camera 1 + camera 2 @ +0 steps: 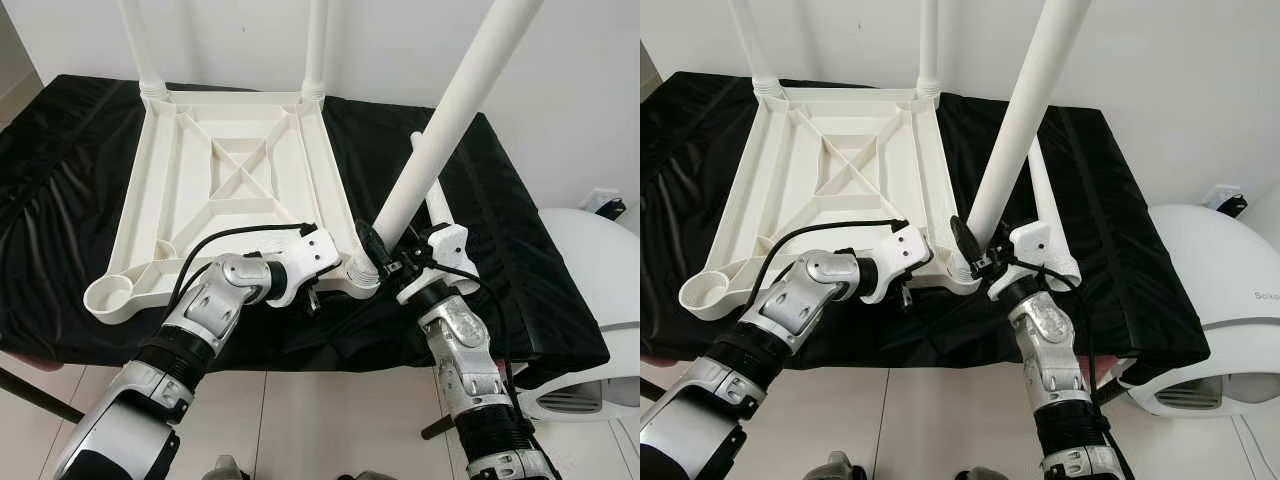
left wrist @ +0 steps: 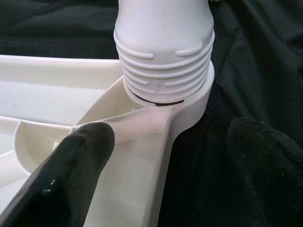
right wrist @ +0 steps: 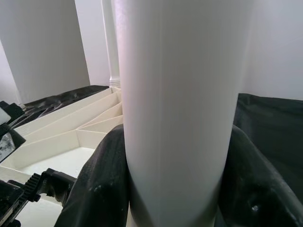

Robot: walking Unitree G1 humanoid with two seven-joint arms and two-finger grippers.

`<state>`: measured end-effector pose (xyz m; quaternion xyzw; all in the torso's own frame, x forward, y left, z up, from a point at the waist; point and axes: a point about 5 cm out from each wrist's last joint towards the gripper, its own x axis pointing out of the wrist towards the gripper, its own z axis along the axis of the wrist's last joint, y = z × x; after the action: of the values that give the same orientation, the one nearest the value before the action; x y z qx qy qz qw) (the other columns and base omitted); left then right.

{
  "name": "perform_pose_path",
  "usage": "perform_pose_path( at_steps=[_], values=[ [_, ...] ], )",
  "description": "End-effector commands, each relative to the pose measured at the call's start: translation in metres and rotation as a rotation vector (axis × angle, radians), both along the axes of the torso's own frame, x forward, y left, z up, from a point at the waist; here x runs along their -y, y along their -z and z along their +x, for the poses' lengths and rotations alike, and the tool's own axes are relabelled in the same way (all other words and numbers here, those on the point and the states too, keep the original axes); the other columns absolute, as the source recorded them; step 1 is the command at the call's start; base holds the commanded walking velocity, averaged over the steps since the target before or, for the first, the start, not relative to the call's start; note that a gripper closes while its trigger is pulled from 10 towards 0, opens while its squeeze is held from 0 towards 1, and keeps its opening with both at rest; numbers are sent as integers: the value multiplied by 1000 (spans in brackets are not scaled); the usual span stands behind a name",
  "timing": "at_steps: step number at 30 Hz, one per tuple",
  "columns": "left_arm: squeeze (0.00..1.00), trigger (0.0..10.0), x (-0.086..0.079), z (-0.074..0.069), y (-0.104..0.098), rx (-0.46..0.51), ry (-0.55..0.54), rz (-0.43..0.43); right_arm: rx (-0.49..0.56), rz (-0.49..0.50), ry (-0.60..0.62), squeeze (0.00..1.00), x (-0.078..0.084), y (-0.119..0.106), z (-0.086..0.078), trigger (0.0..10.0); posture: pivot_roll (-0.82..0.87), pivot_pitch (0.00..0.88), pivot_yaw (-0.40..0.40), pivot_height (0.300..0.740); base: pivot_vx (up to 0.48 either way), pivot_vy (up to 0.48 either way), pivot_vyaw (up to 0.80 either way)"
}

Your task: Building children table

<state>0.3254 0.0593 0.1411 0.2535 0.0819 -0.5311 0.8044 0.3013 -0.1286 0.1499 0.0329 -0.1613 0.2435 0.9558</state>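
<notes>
The white table top [image 1: 135, 200] lies upside down on a black-covered surface [image 1: 520, 250]. Two white legs [image 1: 316, 40] stand upright in its far corners. My right gripper [image 1: 385, 258] is shut on a third leg [image 1: 440, 130], which leans to the right. Its threaded end [image 2: 163, 61] sits in the near right corner socket [image 2: 189, 109], with the threads showing above the rim. My left gripper [image 1: 313, 297] is open at that corner; one finger [image 2: 71, 175] is over the frame, the other [image 2: 265, 161] over the cloth. A fourth leg [image 1: 1045, 200] lies on the cloth beside the held one. The near left socket [image 1: 110, 295] holds nothing.
A white rounded appliance [image 1: 590, 300] stands on the floor at the right, close to the surface's edge. A white wall [image 1: 580, 90] with an outlet [image 1: 605, 203] runs behind. Pale tiles [image 1: 330, 420] lie below the near edge.
</notes>
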Motion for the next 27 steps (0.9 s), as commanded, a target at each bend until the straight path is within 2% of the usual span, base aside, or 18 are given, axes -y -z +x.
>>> perform_pose_path(
  at_steps=[1, 2, 3, 4, 16, 27],
  values=[
    [475, 10000, 3, -1, -1, 13, 18, 13, -74, -16, 28, 0, 8, 13, 2, 10000, 7, 27, -34, 740, 0, 0, 0],
    [173, 10000, 3, -1, -2, 14, 17, 13, -71, -13, 27, 0, 9, 11, 2, 10000, 8, 27, -34, 740, 0, 0, 0],
    [173, 10000, 3, -1, -2, 14, 17, 13, -71, -13, 27, 0, 9, 11, 2, 10000, 8, 27, -34, 740, 0, 0, 0],
    [0, 10000, 3, -1, -2, 15, 16, 13, -68, -19, 24, 0, 8, 11, 2, 10000, 9, 28, -35, 740, 0, 0, 0],
    [0, 10000, 2, 0, -2, 20, 13, 18, -82, -32, 1, 0, 6, 15, 0, 10000, 11, 34, -37, 740, 0, 0, 0],
    [0, 10000, 2, 0, -2, 21, 13, 19, -44, -11, -1, 0, 8, 4, 2, 10000, 10, 37, -39, 740, 0, 0, 0]
  ],
)
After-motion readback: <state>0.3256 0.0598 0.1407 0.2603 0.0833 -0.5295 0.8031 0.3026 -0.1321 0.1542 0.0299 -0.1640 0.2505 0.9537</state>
